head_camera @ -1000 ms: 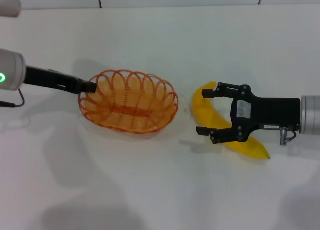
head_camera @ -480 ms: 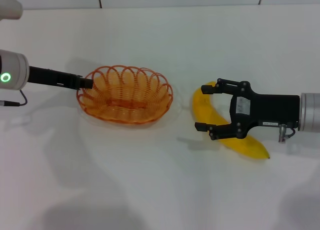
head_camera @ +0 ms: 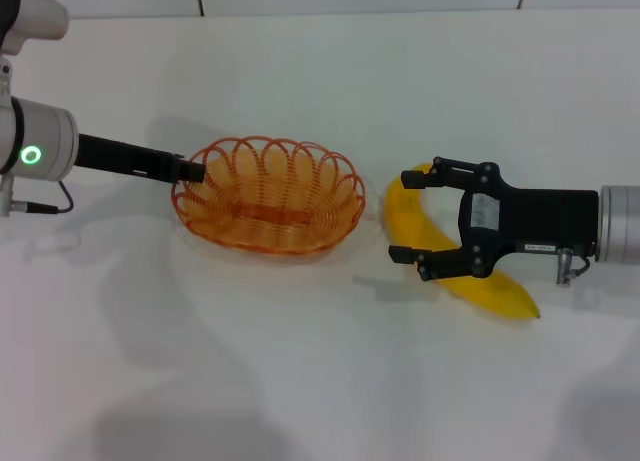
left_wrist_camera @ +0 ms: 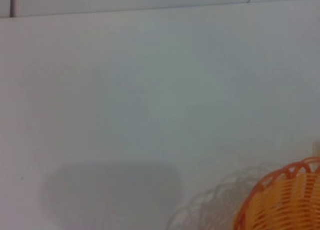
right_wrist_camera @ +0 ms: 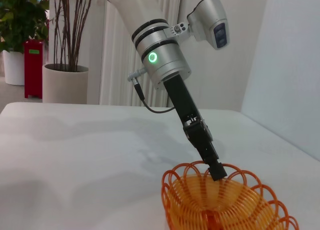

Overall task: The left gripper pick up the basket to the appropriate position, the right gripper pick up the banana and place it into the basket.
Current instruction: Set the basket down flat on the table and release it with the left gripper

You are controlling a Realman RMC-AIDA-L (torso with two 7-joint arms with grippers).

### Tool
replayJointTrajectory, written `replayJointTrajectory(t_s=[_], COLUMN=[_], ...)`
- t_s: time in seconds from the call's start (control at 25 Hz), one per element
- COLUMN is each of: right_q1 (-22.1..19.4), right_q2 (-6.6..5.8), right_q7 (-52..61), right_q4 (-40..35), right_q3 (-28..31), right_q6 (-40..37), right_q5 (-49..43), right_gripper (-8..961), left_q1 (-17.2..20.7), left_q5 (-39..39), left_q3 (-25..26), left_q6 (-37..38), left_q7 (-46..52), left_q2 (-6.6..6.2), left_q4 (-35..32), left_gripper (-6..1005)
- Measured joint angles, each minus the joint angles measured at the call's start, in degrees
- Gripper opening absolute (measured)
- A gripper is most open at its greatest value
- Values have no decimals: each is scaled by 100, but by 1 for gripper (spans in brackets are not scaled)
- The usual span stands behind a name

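Orange wire basket (head_camera: 268,194) is pinched at its rim by the left hand (head_camera: 192,170), mid-placement; right hand (head_camera: 412,217) gapes above the banana (head_camera: 430,243) on the table (head_camera: 320,381), next closing on it.

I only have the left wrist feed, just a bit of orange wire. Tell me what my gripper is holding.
Observer: The left gripper is shut on the basket at its rim, on the robot's left side.
Operator: Report the banana.
Observer: The banana lies on the table, to the basket's right, not inside.
Operator: Give me the right arm.
Observer: The right gripper is open, fingers above the banana's middle.
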State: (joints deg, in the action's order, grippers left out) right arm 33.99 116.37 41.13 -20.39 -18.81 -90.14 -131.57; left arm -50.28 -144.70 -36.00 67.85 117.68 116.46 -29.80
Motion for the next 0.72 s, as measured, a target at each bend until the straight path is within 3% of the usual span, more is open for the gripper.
replayJointTrajectory(t_s=[0.72], right_q1=[-26], right_q2=[0], right_q7=[0], right_q4=[0], right_q3=[22], right_q6=[-40], right_q5=[-1], right_gripper=[888], left_q1=[-11], left_q5=[-29], left_q3=[-4], left_q6=[21], left_q7=[10], left_q2=[0], left_q4=[0], left_gripper=[126])
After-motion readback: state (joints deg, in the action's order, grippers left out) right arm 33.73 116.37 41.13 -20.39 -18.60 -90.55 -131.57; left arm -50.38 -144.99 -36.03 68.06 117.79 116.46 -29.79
